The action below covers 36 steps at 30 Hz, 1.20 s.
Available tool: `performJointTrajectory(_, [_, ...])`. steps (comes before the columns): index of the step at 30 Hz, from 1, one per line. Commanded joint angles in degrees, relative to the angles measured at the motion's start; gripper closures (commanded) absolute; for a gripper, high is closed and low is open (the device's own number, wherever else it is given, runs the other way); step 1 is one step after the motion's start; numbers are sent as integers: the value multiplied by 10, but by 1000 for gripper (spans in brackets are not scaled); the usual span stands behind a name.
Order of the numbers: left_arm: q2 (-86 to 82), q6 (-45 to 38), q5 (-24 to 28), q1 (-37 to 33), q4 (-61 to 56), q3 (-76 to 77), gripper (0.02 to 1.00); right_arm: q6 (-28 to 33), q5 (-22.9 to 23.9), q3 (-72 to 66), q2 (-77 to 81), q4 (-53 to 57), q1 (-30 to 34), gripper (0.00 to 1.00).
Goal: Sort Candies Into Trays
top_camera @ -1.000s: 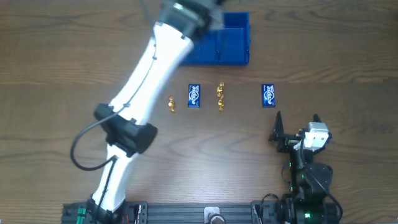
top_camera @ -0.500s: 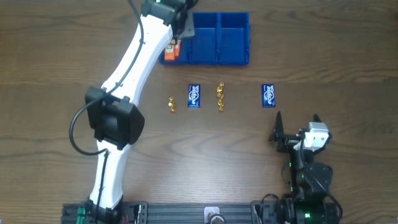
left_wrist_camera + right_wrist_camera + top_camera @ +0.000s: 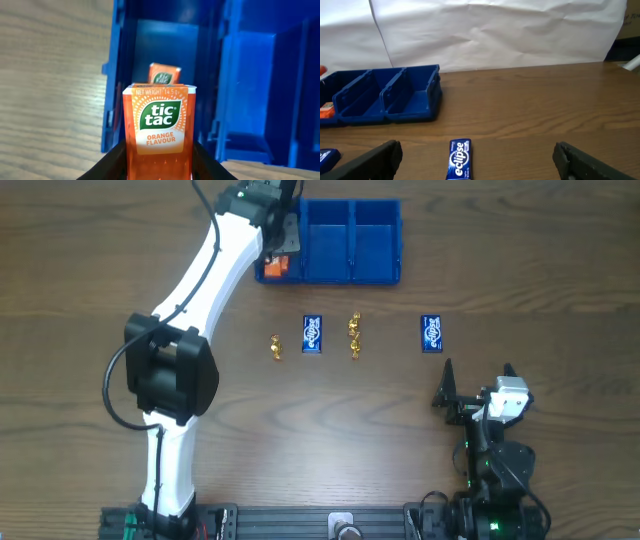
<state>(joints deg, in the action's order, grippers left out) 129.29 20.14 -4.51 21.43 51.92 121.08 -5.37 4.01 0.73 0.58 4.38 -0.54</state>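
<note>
Left gripper (image 3: 160, 162) clamped on an orange candy box (image 3: 160, 130) at the blue tray (image 3: 350, 277).
Its arm stretches from 7 o'clock to the tray's left compartment at 12 o'clock, where a second candy box (image 3: 164, 75) lies; the right gripper (image 3: 475, 385) sits spread wide at 3 o'clock.

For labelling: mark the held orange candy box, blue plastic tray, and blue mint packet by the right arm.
orange candy box (image 3: 160, 125), left wrist view, label.
blue plastic tray (image 3: 399, 240), top view, right wall.
blue mint packet (image 3: 459, 159), right wrist view, wrapper middle.
</note>
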Motion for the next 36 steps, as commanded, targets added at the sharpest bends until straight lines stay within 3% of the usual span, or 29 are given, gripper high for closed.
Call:
performJointTrajectory(1, [-14,-32,34,-8,-29,1,704,7,-3,-3,-4,0,2,1])
performJointTrajectory(9, [-14,-51,42,-16,-29,1,702,7,-3,-3,-4,0,2,1])
performJointTrajectory(12, [-14,-52,41,-16,-29,1,647,7,-3,-3,-4,0,2,1])
performJointTrajectory(13, [-14,-52,41,-16,-29,1,562,7,-3,-3,-4,-1,2,1])
performJointTrajectory(15, [-14,-52,41,-16,-29,1,259,7,-3,-3,-4,0,2,1])
performJointTrajectory(16, [-14,-52,39,-16,-29,1,40,7,-3,-3,-4,-1,2,1])
performJointTrajectory(17, [-14,-51,39,-17,-29,1,18,7,-3,-3,-4,-1,2,1])
performJointTrajectory(26, [-117,-28,39,-27,-52,-27,18,7,-3,-3,-4,-1,2,1])
performJointTrajectory(31, [-330,-25,29,-27,-163,-196,18,7,-3,-3,-4,-1,2,1])
performJointTrajectory(36, [-573,-24,-22,-18,-205,-413,18,7,-3,-3,-4,0,2,1])
